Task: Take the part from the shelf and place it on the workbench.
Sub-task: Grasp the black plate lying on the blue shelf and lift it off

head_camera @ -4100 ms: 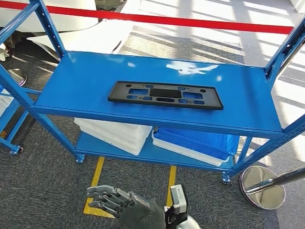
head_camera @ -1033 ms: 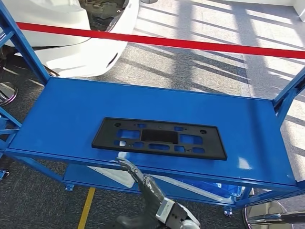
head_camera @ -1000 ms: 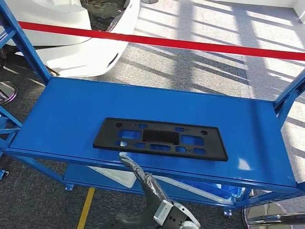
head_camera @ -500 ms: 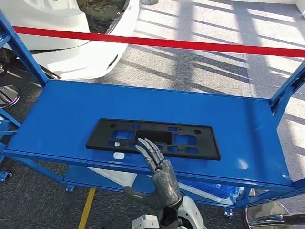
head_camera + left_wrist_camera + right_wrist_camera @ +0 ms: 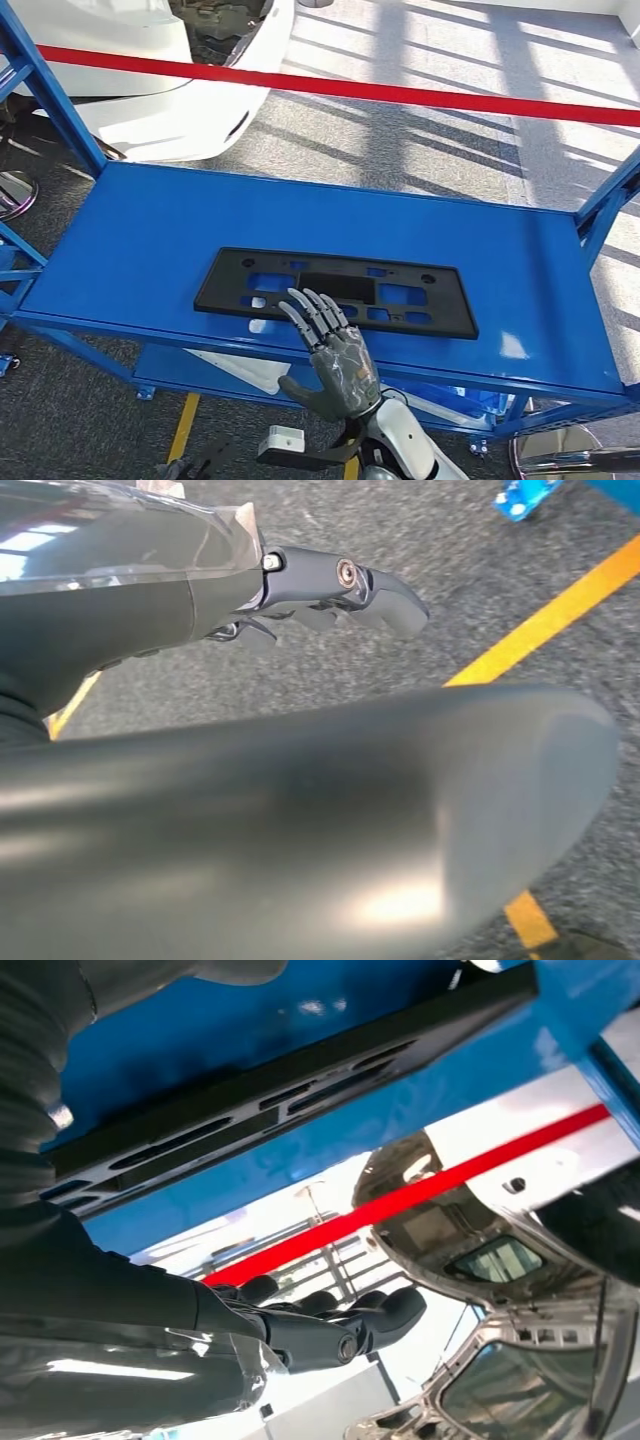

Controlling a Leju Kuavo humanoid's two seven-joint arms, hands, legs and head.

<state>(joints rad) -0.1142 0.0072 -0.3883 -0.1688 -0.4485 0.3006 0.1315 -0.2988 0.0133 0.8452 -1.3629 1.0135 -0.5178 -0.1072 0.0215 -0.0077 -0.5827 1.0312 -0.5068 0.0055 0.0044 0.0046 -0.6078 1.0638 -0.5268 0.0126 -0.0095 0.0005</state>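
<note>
A long black plastic part with several cut-outs lies flat near the front of the blue shelf's top board. My right hand reaches up from below the front edge, back upward, fingers spread and holding nothing. Its fingertips lie over the part's near edge; I cannot tell whether they touch. In the right wrist view the part runs across the blue board and the dark fingers stand apart from it. My left hand hangs over the grey floor, holding nothing, fingers apart from the thumb.
Blue uprights stand at both ends of the shelf. A red barrier tape and a white car body lie behind it. The lower board carries white stacked pieces. A yellow floor line and a shiny post base lie below.
My right hand has risen to the shelf's front, turned from edge-on to flat and spread its fingers over the part's near edge. The part has not moved; the camera shifted slightly.
</note>
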